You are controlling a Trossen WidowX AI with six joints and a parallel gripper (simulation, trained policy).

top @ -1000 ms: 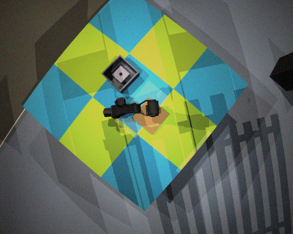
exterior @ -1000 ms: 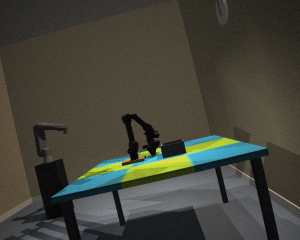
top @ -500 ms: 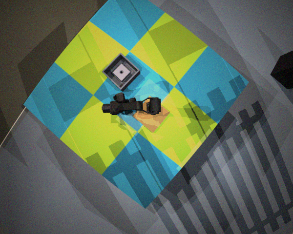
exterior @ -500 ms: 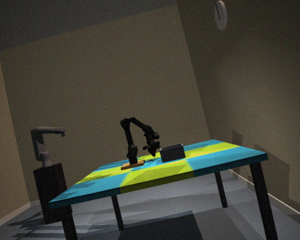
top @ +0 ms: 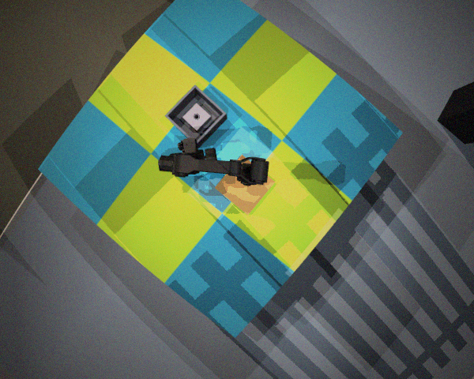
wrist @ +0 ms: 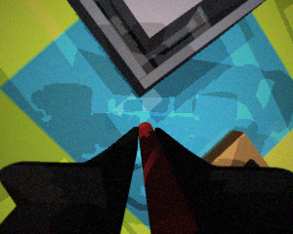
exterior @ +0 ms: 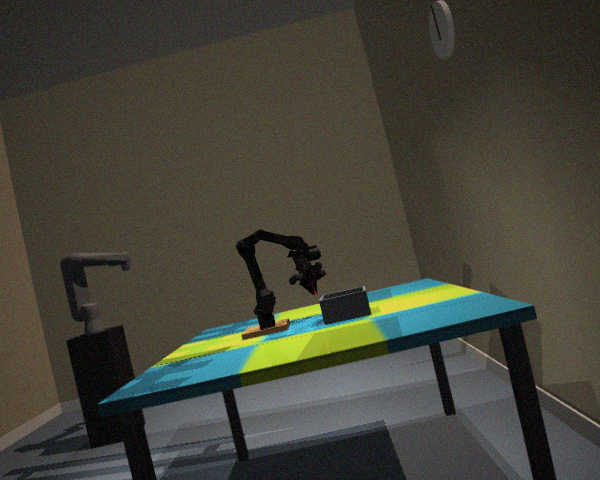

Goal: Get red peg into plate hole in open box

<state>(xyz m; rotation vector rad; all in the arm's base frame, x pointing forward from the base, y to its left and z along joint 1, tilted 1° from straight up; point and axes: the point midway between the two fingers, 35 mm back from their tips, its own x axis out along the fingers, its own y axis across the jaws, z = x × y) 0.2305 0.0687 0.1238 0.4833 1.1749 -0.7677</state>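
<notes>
The red peg [wrist: 145,130] [exterior: 314,289] is between the fingers of my gripper [wrist: 147,132] [exterior: 313,290], which is shut on it. Its rounded end shows at the fingertips in the wrist view. In the exterior view the peg and fingertips are in the air above the table, beside the box and a little above its rim. The open grey box [top: 174,124] [exterior: 346,307] [wrist: 143,83] stands on the table. The pale plate [top: 190,122] [wrist: 156,15] lies at its bottom, with a dark hole near its middle in the top view. In the top view the peg is hidden by the arm.
The arm's base stands on an orange-brown board [top: 247,200] [exterior: 251,333] [wrist: 239,148], off to the side of the box. The checkered blue and yellow-green table [top: 167,236] [exterior: 445,315] carries both. A second grey arm [exterior: 91,256] stands on a dark pedestal beyond the table.
</notes>
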